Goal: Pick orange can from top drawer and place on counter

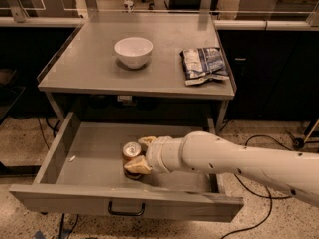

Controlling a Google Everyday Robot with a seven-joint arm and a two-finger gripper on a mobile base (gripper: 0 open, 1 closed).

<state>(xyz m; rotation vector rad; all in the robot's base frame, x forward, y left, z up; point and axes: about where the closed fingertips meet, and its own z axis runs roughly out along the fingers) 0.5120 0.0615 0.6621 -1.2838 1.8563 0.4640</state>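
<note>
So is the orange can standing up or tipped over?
Standing up. The orange can shows its round silver top facing upward inside the open top drawer, with the end effector close beside it.

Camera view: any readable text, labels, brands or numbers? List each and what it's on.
None readable.
Print on the snack bag, on the counter: too blurred.
Markings on the orange can, in the top drawer: too blurred.
The hand, at the can in the drawer: no marking visible.
</note>
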